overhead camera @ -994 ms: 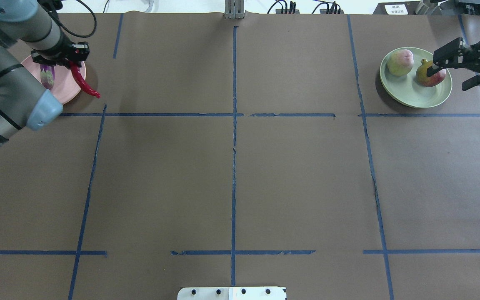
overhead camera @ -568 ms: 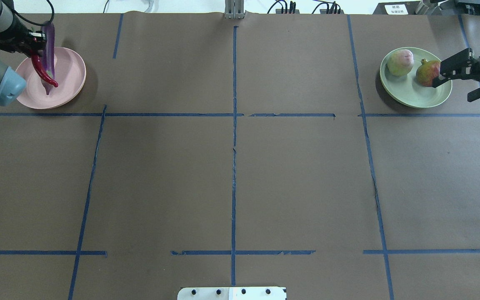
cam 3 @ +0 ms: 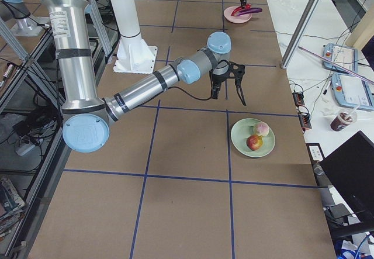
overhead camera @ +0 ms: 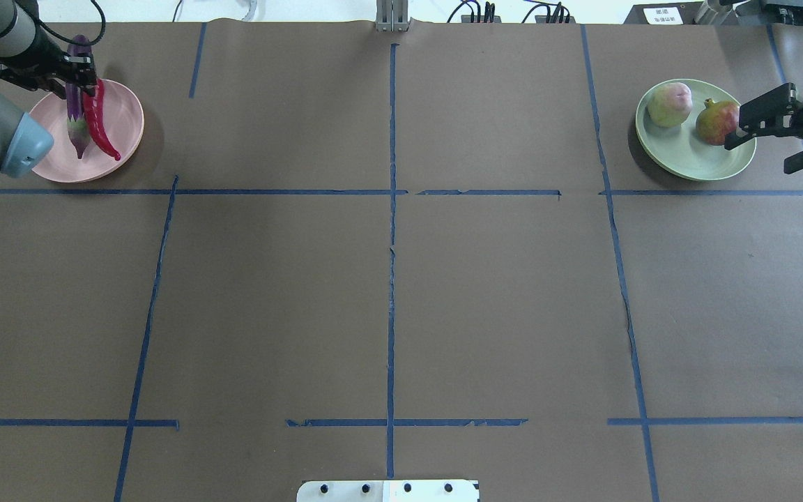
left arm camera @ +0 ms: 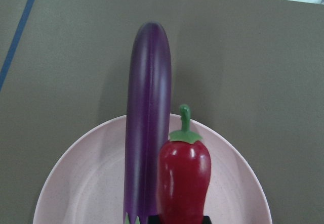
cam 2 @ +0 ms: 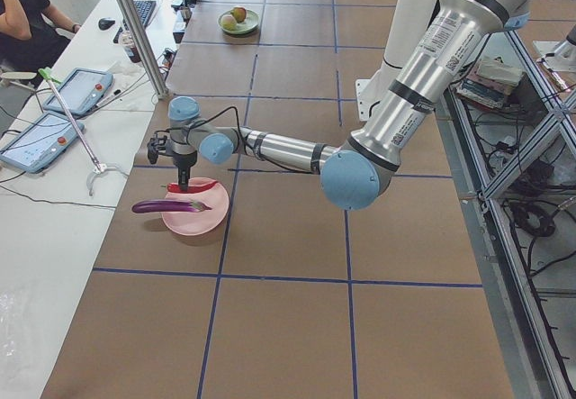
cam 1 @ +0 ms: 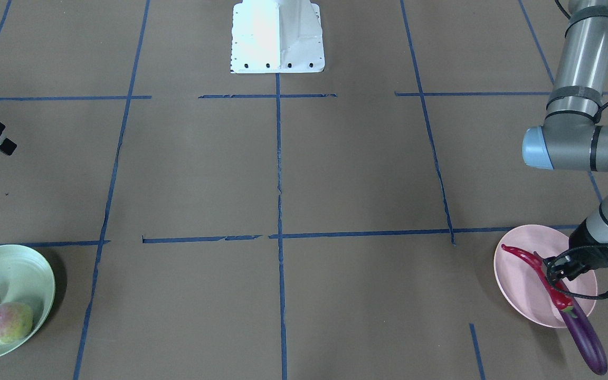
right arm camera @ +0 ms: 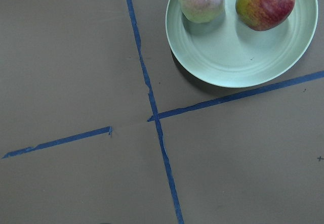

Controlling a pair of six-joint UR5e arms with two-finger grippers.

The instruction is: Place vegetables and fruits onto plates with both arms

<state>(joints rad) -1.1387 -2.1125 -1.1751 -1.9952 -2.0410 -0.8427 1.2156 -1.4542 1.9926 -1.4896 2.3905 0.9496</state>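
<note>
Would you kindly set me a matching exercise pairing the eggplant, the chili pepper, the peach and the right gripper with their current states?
Things:
1. eggplant
2. chili pepper
3. peach
4. right gripper

States:
A. open, holding nothing
B. lying on the green plate
C. gripped by the left gripper
D. sticking out past the pink plate rim

Pairs: 1-D, 2-C, 3-B, 4-A
</note>
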